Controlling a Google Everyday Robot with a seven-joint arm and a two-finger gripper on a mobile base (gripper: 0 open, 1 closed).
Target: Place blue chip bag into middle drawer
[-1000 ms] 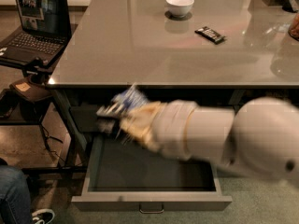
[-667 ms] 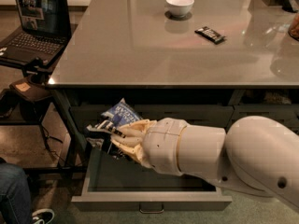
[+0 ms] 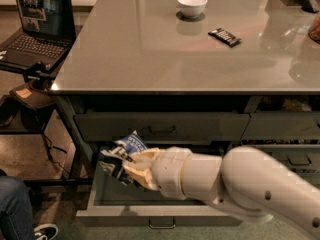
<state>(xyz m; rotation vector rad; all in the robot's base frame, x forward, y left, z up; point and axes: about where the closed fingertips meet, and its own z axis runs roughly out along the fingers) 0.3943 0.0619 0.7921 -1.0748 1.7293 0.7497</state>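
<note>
A thick, smooth white robot arm (image 3: 240,179), built of rounded cylindrical segments with two small dark dots on its widest part, ends low and left of centre in a tan gripper (image 3: 125,161).

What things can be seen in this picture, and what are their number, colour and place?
table: one, grey, upper middle.
bowl: one, white, on the table's far side.
candy bar wrapper: one, black, on the table, right of the bowl and nearer.
laptop: one, dark, open, left of the table.
upper drawer: one, dark grey, closed, under the tabletop.
middle drawer: one, dark grey, open, below the upper drawer.
blue chip bag: one, blue with white lettering, held over the open drawer's left part.
person's leg: one, blue jeans, bottom left corner.
arm: one, white, reaching in from the right.
gripper: one, tan, closed on the bag.
</note>
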